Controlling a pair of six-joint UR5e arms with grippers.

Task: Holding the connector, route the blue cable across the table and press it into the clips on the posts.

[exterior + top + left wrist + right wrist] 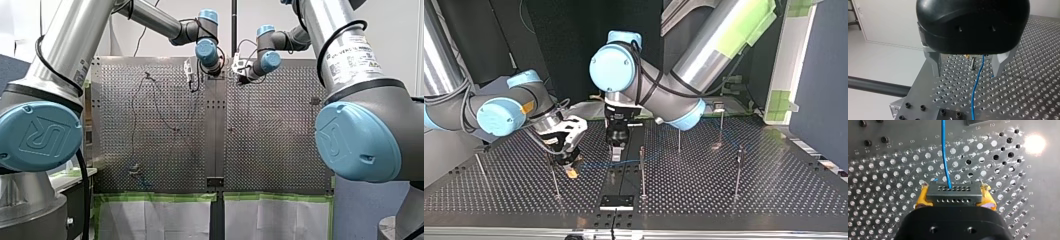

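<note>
In the right wrist view my right gripper [954, 197] is shut on a dark grey connector [953, 191], with a yellow pad at each end. The blue cable [944, 152] leaves the connector and runs ahead over the perforated table. At the top view's left, the same right gripper [570, 169] hovers low over the table. My left gripper [616, 149] hangs beside it near the middle. In the left wrist view, the left gripper [967, 74] is open, its metal fingers [936, 63] straddling the blue cable [976, 85] without touching it.
Several thin posts stand on the table: one [642, 172] just in front of the left gripper, another [555, 180] by the right gripper, and more [737, 172] toward the top view's right. A black plate [616, 201] lies at the table's near edge in that view.
</note>
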